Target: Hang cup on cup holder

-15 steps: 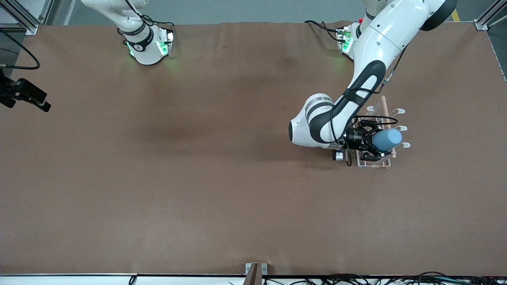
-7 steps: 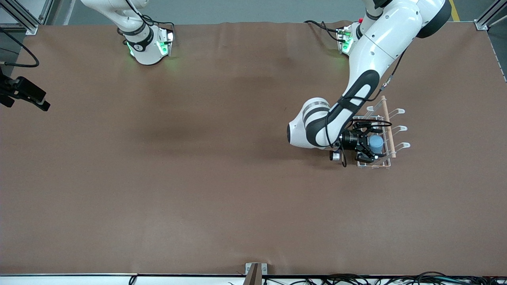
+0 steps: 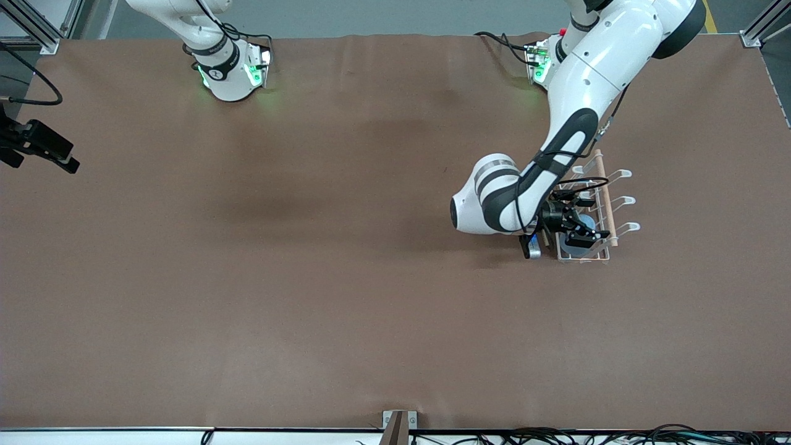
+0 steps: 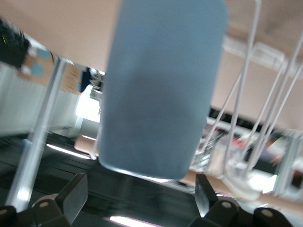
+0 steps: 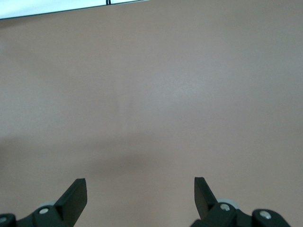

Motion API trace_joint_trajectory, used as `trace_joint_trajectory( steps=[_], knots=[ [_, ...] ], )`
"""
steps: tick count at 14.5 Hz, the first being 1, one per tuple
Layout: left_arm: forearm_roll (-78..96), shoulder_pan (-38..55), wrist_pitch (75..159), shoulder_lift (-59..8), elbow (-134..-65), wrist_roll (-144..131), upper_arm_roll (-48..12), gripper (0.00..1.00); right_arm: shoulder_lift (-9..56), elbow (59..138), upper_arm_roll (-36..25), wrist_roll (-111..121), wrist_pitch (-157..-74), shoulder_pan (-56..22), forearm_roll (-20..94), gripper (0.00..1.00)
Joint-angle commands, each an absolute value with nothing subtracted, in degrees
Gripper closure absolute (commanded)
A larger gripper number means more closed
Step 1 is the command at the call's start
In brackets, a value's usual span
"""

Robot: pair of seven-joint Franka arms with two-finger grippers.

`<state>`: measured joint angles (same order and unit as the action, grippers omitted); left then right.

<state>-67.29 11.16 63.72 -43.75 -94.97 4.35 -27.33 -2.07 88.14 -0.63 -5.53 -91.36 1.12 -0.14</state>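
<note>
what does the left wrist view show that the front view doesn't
Only the left wrist view: the cup close up, side toward the camera, free between the open left gripper fingers, with the rack's white wire prongs beside it.

Only the front view: the whole table, both arm bases, the holder with its wooden rod, and the right gripper waiting at the right arm's end.

Both: cup, holder and left gripper.

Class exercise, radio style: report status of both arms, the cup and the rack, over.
Left gripper open over cup holder, fingers clear of cup. Cup sits among the prongs. Right gripper open, waiting over bare table. Nothing in the way.
</note>
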Motion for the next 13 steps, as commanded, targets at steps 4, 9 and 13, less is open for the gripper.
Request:
trace_joint_trajectory(
  steps=[4, 9, 13],
  knots=[
    [-58.4, 5.0, 64.8, -37.5, -89.5, -7.1, -32.2, 0.00, -1.6, 87.0, -0.8, -5.0, -90.5, 1.0, 0.2, 0.00],
    [-52.5, -2.1, 64.9, -32.9, -85.6, -7.6, -39.9, 0.00, -1.5, 87.1, -0.8, -5.0, -90.6, 1.1, 0.2, 0.00],
    [-46.0, -16.0, 67.1, -30.2, -82.3, -7.7, -54.2, 0.00, -1.6, 87.5, -0.9, -5.2, -89.6, 1.3, 0.2, 0.00]
  ],
)
